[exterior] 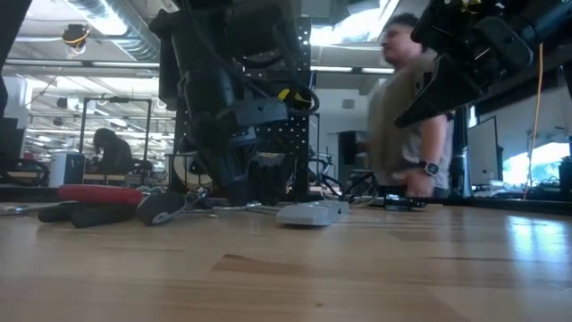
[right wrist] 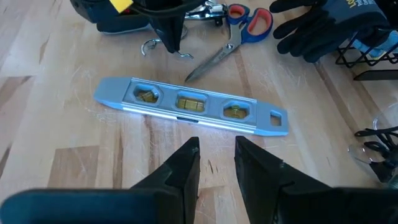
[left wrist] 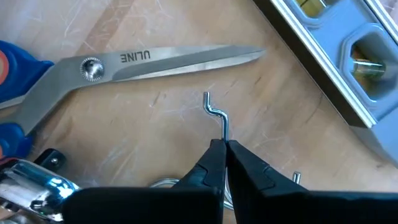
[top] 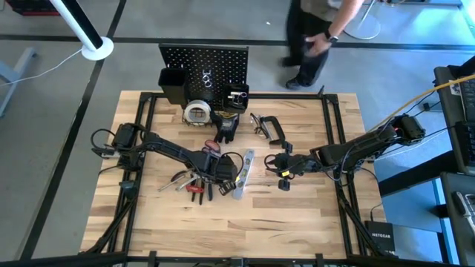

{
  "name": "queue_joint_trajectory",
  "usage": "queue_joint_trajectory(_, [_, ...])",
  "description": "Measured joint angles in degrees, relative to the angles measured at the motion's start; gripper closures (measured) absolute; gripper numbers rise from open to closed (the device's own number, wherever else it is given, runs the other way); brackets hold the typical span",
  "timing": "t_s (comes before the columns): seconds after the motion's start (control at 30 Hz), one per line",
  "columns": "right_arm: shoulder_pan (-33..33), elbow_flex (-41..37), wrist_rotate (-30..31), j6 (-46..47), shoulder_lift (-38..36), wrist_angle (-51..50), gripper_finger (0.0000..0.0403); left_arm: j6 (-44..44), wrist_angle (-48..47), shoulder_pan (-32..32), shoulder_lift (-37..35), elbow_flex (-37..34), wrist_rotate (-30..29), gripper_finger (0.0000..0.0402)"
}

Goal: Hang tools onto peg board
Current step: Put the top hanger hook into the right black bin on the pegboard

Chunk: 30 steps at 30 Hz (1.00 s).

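Currently left gripper (left wrist: 222, 149) clamped on hook (left wrist: 216, 113) beside level (right wrist: 191, 105); right gripper (right wrist: 216, 155) apart, hovering near level. Next, likely: carry hook to peg board (top: 204, 63), seat in hole.

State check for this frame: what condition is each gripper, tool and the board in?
left gripper: shut on metal peg hook, at the tabletop
right gripper: open, empty, facing the level
level: flat on table
scissors: closed, flat on table
peg board: upright at the table's far edge
gloves: on table
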Motion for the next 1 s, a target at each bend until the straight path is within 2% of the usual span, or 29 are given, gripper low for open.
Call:
queue_joint_trajectory(0.2, [0.0,0.0,0.0,0.0,0.0,0.0,0.0302,0.4,0.0,-0.5,-2.0,0.1,0.1,0.0401])
queue_joint_trajectory(0.37, [0.0,0.0,0.0,0.0,0.0,0.0,0.0302,1.7,0.0,-0.8,-6.6,0.1,-0.8,0.0401])
queue_joint_trajectory(0.7, [0.0,0.0,0.0,0.0,0.0,0.1,0.0302,8.9,1.6,1.5,-19.3,0.1,-10.3,0.0401])
queue_joint_trajectory(0.83, [0.0,0.0,0.1,0.0,0.0,0.1,0.0302,15.8,7.2,3.9,-24.2,0.2,-14.9,0.0400])
queue_joint_trajectory(1.0, [0.0,0.0,0.1,0.0,0.0,0.1,0.0302,27.8,19.1,7.8,-28.3,0.2,-20.9,0.0400])
